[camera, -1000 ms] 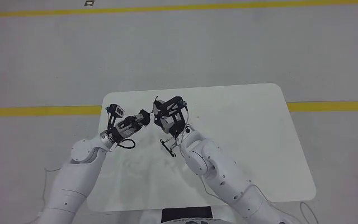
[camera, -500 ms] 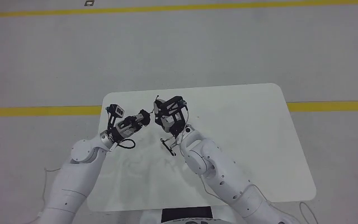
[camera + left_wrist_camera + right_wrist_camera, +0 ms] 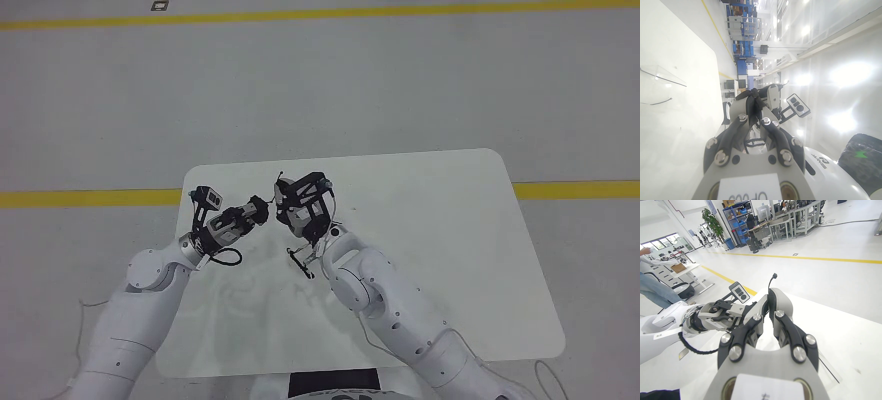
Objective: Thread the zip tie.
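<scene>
Threading step, I judge. My right pincer (image 3: 769, 306) clamps the zip tie (image 3: 772, 279), head jutting past its tips. Left pincer (image 3: 753, 108), close beside, pinches what seems the tail. Next: steer tail into head.

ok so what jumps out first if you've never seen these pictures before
The two arms meet tip to tip above the far left part of the white table. The right pincer is shut on a thin black zip tie, whose head sticks up past the fingertips. The left pincer, also shut, sits close beside it.
</scene>
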`<move>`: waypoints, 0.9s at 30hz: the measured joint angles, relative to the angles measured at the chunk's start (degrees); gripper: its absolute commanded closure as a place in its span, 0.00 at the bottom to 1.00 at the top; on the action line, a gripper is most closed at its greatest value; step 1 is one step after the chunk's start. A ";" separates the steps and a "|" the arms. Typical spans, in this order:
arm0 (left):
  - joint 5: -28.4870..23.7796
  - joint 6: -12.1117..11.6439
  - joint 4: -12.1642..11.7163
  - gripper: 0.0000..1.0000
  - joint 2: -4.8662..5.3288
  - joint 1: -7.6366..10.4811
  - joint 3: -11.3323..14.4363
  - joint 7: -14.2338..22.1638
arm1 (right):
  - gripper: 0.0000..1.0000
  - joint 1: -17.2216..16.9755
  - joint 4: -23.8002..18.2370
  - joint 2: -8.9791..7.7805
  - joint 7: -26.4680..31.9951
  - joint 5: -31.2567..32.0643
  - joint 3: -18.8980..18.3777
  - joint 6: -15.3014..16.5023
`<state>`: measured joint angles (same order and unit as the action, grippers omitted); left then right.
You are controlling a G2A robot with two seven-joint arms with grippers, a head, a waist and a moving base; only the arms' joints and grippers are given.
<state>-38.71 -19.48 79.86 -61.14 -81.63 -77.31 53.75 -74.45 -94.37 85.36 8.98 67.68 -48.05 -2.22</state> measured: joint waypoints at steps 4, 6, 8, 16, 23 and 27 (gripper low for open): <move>0.00 0.00 0.00 1.00 0.00 0.00 0.00 0.00 | 1.00 0.08 0.09 0.08 -0.41 -0.31 -0.01 0.81; 0.00 0.00 0.00 1.00 0.00 0.00 0.00 0.00 | 1.00 0.14 0.23 0.14 -0.40 -0.27 0.14 1.14; 0.00 0.00 0.00 1.00 0.00 0.00 0.00 0.00 | 1.00 0.21 0.37 0.20 -0.26 -0.26 0.24 1.32; 0.00 0.00 0.00 1.00 0.00 0.00 0.00 0.00 | 1.00 0.09 0.75 0.28 0.35 -0.13 0.00 1.49; 0.00 0.00 0.00 1.00 0.00 0.00 0.00 0.00 | 1.00 -0.05 0.87 0.34 1.24 0.00 -0.21 1.45; 0.00 0.00 0.00 1.00 0.00 0.00 0.00 0.00 | 1.00 -0.12 0.60 0.37 1.35 0.06 -0.35 1.47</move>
<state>-38.71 -19.48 79.86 -61.14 -81.63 -77.31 53.75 -74.57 -93.77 85.74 10.32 67.75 -48.40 -0.75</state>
